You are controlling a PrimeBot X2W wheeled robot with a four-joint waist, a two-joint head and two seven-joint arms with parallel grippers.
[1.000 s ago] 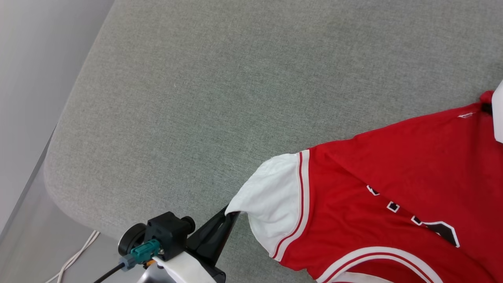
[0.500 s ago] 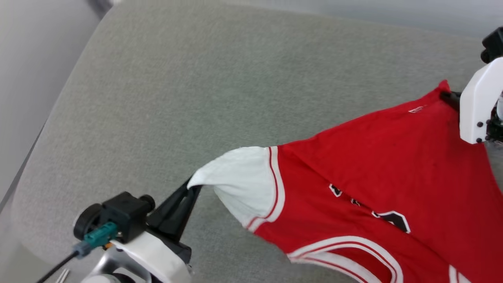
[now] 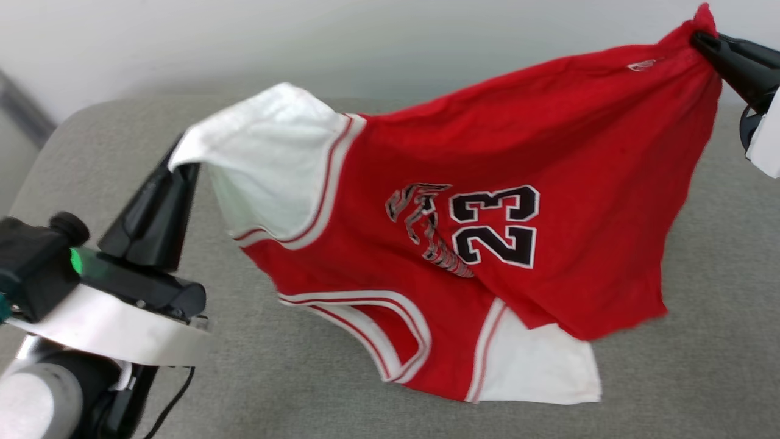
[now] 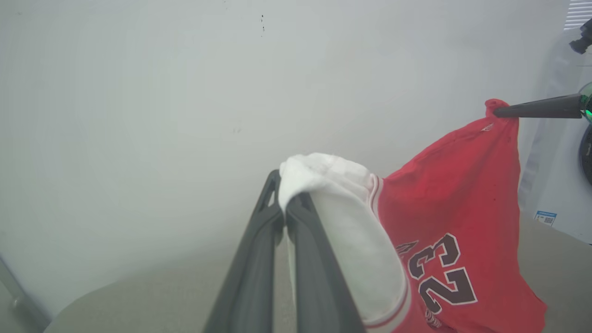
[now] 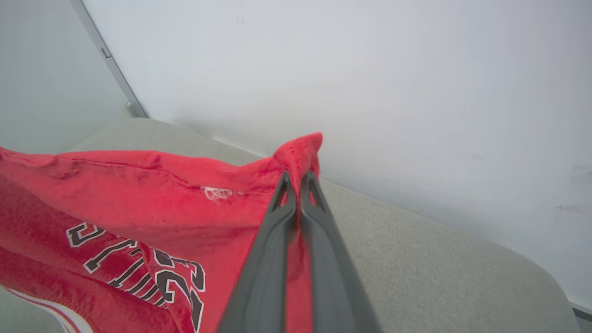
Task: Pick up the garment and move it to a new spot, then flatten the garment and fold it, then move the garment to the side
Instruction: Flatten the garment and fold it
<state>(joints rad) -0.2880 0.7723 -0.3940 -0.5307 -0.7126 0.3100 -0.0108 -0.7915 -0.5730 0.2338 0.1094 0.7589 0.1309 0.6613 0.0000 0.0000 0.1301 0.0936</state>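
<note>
The garment (image 3: 518, 146), a red T-shirt with white sleeves and a black-and-white "23" print, hangs in the air above the grey cushion (image 3: 719, 366). It is stretched between both grippers. My left gripper (image 3: 183, 167) is shut on the edge of a white sleeve (image 4: 323, 185) at the left. My right gripper (image 3: 698, 38) is shut on a bunched red corner (image 5: 300, 148) at the upper right. The shirt's lower part, with the other white sleeve (image 3: 536, 366), droops toward the cushion.
A pale wall (image 3: 365, 42) rises behind the grey upholstered cushion. A dark vertical strip (image 5: 111, 64) runs down the wall at the cushion's far left. White equipment (image 4: 559, 185) stands at the right in the left wrist view.
Both grippers have lifted the shirt off the cushion, so it now hangs spread between them. The right gripper has closed on the red corner. The head camera has tilted up toward the wall.
</note>
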